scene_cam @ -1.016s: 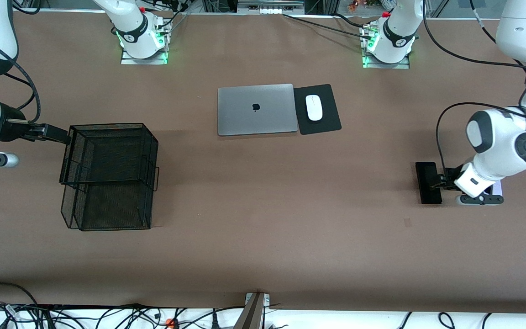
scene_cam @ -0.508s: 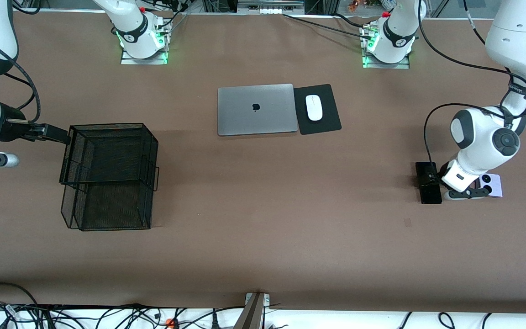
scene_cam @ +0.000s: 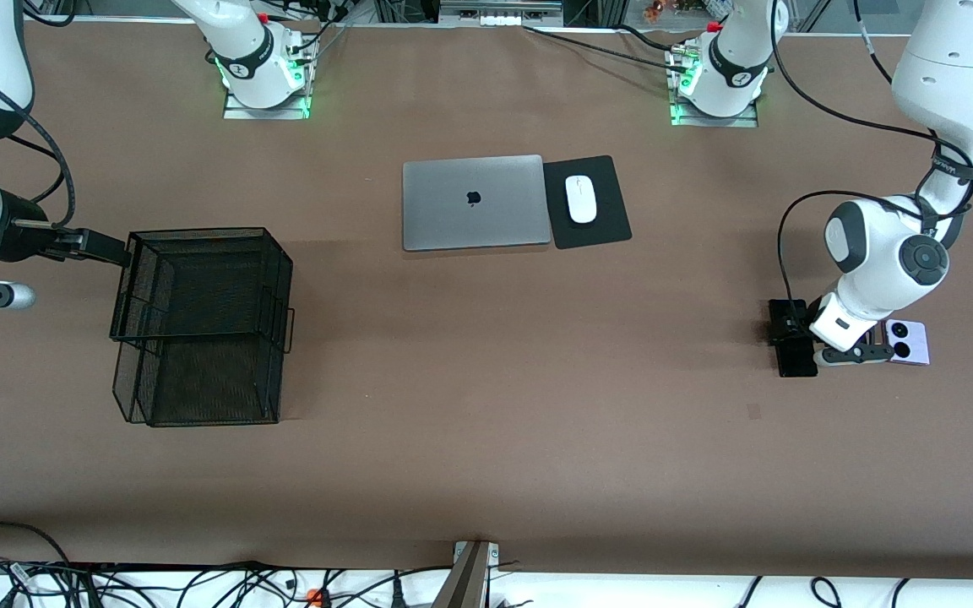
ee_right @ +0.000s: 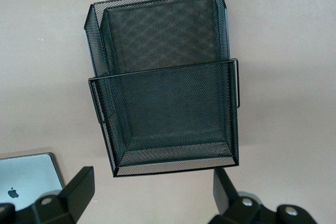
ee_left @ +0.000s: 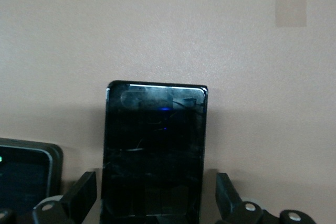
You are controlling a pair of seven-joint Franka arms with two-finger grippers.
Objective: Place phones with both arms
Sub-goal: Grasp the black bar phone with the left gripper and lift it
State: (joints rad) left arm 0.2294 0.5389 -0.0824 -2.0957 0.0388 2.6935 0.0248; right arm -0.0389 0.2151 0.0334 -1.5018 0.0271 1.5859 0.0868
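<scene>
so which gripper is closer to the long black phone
Left. The left gripper straddles the long black phone, open. The right gripper waits by the mesh basket.

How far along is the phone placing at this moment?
Nothing is placed yet: the mesh basket holds no phone. The open left gripper straddles the long black phone on the table, not gripping. The lilac flip phone lies beside it. The open right gripper waits over the basket.

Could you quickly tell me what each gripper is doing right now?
Left gripper: open, straddling the long black phone.
Right gripper: open, empty, over the mesh basket.
</scene>
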